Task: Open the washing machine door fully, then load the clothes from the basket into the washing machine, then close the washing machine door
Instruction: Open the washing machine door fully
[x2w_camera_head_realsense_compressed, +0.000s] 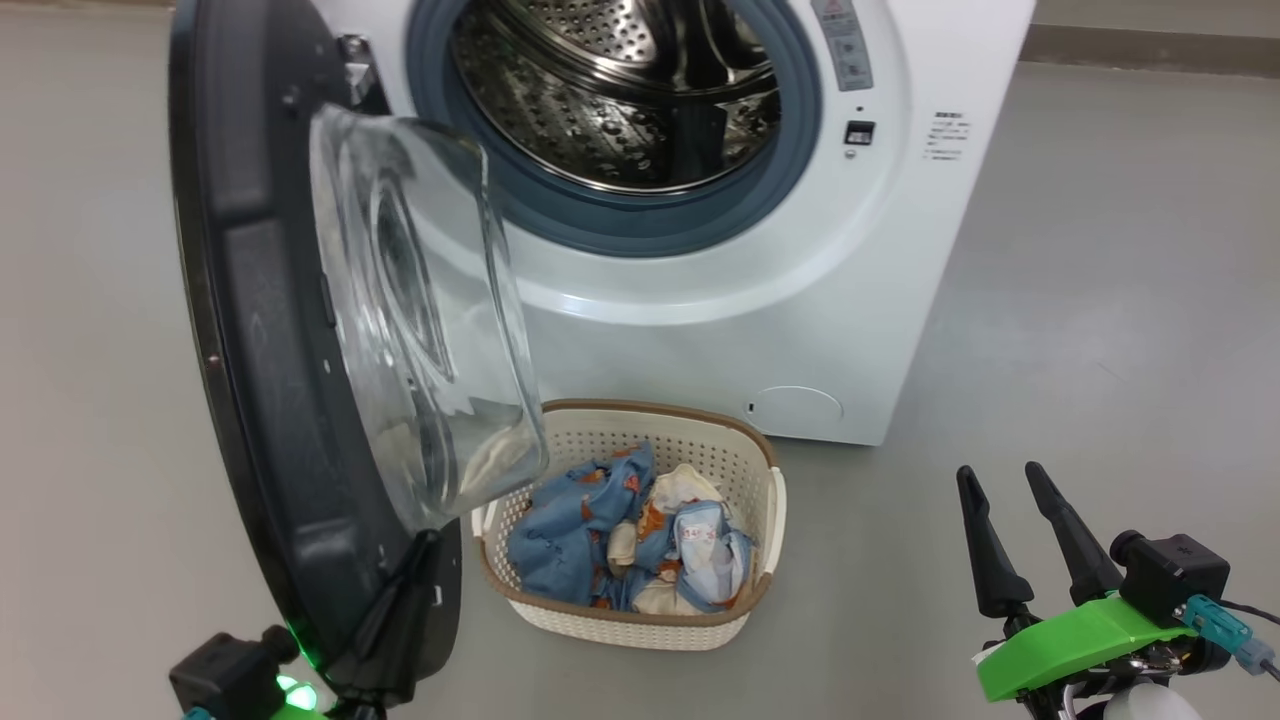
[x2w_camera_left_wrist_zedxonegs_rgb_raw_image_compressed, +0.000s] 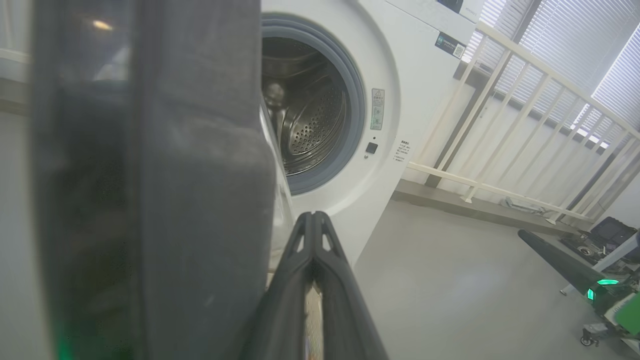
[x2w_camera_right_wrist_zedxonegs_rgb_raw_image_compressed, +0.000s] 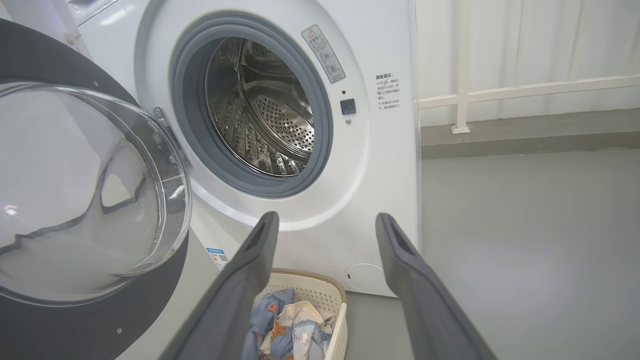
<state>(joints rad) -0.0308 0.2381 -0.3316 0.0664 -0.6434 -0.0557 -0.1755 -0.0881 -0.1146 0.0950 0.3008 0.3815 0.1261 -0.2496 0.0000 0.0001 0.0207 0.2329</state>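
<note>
The washing machine stands with its steel drum exposed. Its black door hangs swung out to the left, the glass bowl facing the opening. The basket sits on the floor in front, partly under the glass, with the blue and cream clothes in it. My left gripper is shut, fingers pressed together beside the door's lower inner face; its tips hold nothing I can see. My right gripper stands open at the lower right, away from the basket and clothes.
Grey floor stretches to the right of the machine. A white railing and window blinds run along the wall behind. A dark case lies on the floor near the railing. A blue label sticker sits low on the machine's front.
</note>
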